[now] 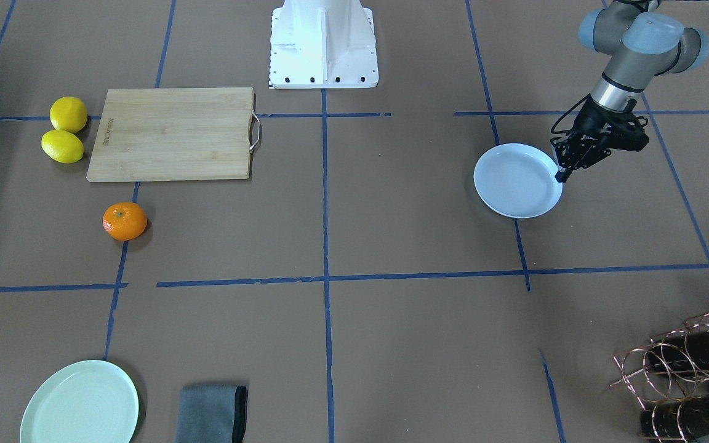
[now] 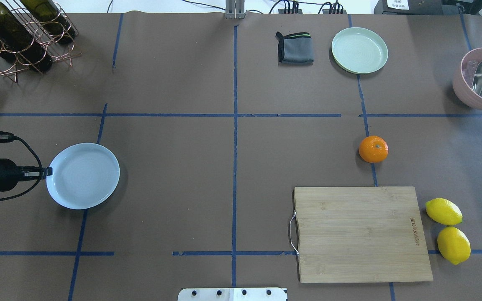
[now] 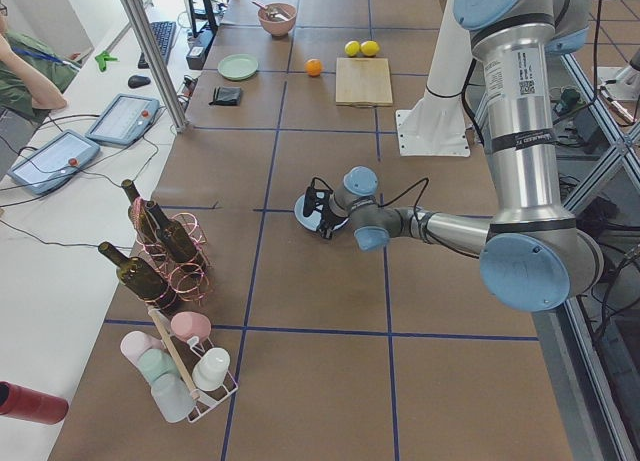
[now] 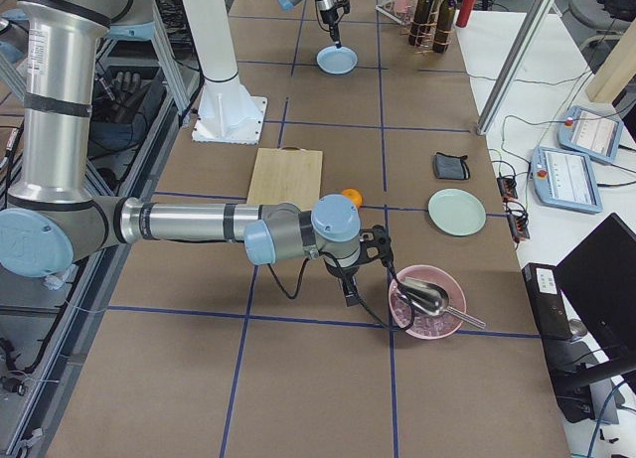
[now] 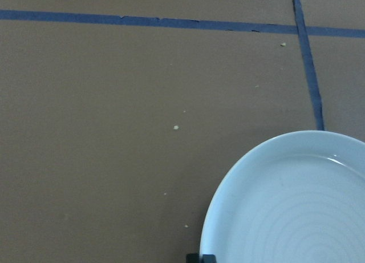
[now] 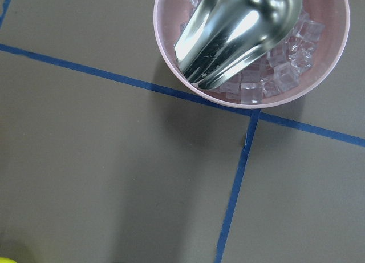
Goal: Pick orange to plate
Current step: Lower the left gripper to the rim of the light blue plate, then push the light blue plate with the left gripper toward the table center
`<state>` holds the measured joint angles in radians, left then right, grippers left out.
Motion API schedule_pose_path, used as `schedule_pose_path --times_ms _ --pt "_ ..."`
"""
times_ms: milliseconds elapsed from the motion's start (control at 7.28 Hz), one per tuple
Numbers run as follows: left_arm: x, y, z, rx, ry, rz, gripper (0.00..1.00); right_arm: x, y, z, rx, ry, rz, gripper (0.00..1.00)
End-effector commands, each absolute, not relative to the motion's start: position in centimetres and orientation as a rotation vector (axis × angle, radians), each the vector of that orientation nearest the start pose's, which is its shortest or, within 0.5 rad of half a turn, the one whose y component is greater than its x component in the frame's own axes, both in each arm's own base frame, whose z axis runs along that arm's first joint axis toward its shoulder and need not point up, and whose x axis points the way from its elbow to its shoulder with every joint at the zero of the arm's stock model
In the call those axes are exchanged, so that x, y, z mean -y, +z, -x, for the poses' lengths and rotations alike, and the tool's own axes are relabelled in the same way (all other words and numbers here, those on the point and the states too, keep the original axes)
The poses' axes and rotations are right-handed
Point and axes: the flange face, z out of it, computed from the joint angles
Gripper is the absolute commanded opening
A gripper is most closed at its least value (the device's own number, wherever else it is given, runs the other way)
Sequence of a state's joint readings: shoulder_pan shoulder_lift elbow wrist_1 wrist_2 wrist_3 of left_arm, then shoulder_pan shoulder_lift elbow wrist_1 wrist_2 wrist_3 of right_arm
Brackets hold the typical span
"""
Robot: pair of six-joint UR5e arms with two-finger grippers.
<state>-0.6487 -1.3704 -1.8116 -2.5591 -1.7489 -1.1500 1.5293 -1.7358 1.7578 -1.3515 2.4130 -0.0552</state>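
The left gripper [image 1: 559,176] is hanging right at the rim of the plate [image 1: 514,184]. Its fingers are drawn narrow, coming to a point on that edge, and they're actually pinching it. The orange [image 1: 125,221] is sitting well apart from it, clear across the table, just off the board's [image 1: 170,132] corner. The right gripper [image 4: 350,297] is hovering just beside the bowl [image 4: 427,332] of ice, with the orange a little way off. Its fingers are wide.
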Motion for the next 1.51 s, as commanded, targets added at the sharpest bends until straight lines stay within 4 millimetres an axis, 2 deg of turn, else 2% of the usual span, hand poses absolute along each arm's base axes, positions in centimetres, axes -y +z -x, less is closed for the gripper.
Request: schedule_pose_path --times_ms 0,137,412,550,687,824,962,1099,1374 --pt "37.6 47.8 -30.4 -1.039 -0.104 -0.426 0.00 43.4 61.6 -4.0 0.839 -0.192 -0.227 1.00" --pt "39.8 44.2 -33.6 -1.026 -0.113 -0.412 0.00 43.4 61.6 -4.1 0.839 -0.190 -0.228 1.00" --pt "46.1 30.1 -42.1 -1.006 -0.135 -0.389 0.00 43.4 61.6 -4.0 0.839 -0.192 -0.227 1.00" --pt "47.3 26.5 -45.7 -1.019 -0.178 -0.343 0.00 43.4 61.6 -4.0 0.839 -0.192 -0.227 1.00" --pt "47.6 24.9 -48.5 -1.035 -0.177 -0.331 0.00 43.4 61.6 -4.1 0.839 -0.189 -0.227 1.00" --pt "47.8 24.5 -51.6 -1.023 -0.163 -0.319 0.00 43.5 61.6 -4.0 0.839 -0.192 -0.227 1.00" --pt "47.9 25.4 -53.6 -1.025 -0.171 -0.367 0.00 43.5 61.7 -4.0 0.839 -0.191 -0.226 1.00" --pt "48.0 27.1 -55.1 -1.055 -0.165 -0.393 0.00 43.5 61.7 -4.0 0.839 -0.191 -0.226 1.00" --pt "47.3 27.4 -56.0 -1.065 -0.152 -0.392 0.00 43.5 61.7 -4.0 0.838 -0.191 -0.226 1.00"
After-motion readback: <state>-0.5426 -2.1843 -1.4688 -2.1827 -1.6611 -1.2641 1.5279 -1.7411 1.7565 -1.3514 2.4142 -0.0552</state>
